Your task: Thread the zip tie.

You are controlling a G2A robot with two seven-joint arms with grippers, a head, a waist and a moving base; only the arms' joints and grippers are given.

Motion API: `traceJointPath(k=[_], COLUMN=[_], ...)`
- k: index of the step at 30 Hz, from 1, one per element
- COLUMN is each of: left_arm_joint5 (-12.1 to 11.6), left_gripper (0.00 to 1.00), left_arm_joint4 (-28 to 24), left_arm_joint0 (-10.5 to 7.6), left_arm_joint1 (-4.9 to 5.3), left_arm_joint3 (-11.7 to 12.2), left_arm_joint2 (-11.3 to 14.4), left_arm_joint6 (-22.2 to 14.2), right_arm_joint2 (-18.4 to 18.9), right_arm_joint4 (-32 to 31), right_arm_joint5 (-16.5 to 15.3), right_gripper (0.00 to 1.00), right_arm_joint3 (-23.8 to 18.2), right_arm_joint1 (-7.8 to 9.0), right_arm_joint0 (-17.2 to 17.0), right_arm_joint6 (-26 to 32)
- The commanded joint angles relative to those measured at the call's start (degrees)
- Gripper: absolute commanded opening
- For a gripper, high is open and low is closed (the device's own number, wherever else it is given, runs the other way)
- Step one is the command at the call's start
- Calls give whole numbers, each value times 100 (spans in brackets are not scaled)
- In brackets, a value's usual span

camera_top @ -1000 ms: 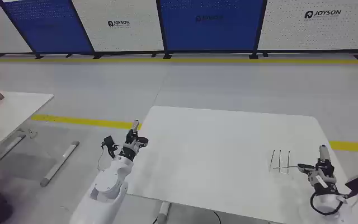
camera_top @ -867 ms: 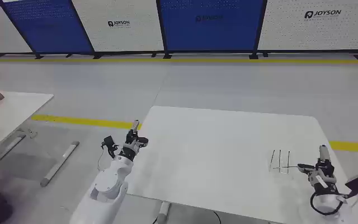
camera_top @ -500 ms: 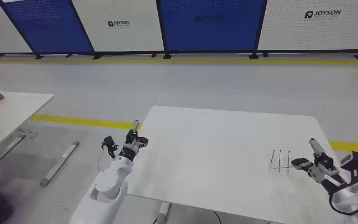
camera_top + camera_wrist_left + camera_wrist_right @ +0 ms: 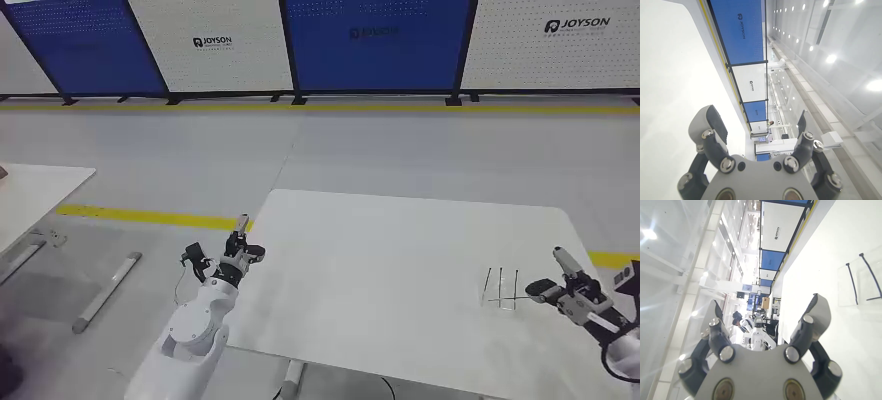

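Both pairs of jaws stand spread wide with nothing between them. The left gripper [image 4: 759, 123] sits at the left edge of the white table [image 4: 400, 260], about midway along that side. The right gripper [image 4: 767, 306] is over the table's right edge, about midway along that side.

Several thin black zip ties [image 4: 500, 287] lie flat on the tabletop near its right side, just left of the right gripper and apart from its fingers. They lie side by side, running from near to far, and one more lies crosswise at their near ends. In the right wrist view they rest on what looks like a clear flat sheet [image 4: 846, 291].

The table has a plain, matte white top with rounded corners. It stands on a pale grey floor [image 4: 350, 150] crossed by a yellow line [image 4: 150, 218]. Along the far side runs a row of blue and white perforated panels [image 4: 380, 45] in black frames. A second white table [image 4: 35, 195] shows at the left edge, with a grey bar [image 4: 105, 292] on the floor beside it. Round ceiling lights [image 4: 831, 58] glow high overhead.
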Motion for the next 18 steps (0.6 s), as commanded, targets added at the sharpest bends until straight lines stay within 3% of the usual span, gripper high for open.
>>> traceJointPath(k=[1,4,7,11,18], left_arm_joint5=[0,0,0,0,0], left_gripper=[100,100,100,100,100], left_arm_joint4=[0,0,0,0,0], left_arm_joint0=[0,0,0,0,0], left_arm_joint1=[0,0,0,0,0], left_arm_joint3=[0,0,0,0,0], left_arm_joint2=[0,0,0,0,0], left_arm_joint6=[0,0,0,0,0], right_arm_joint2=[-59,-20,-82,-174,-171], right_arm_joint4=[235,-299,-729,-1392,-2129], right_arm_joint5=[852,1095,976,789,398], right_gripper=[100,100,100,100,100], right_arm_joint3=[409,1083,1515,1823,2351], right_arm_joint1=[91,245,336,452,617], right_arm_joint0=[378,1137,1599,1896,2099], right_arm_joint6=[1446,2414,2767,3158,3555])
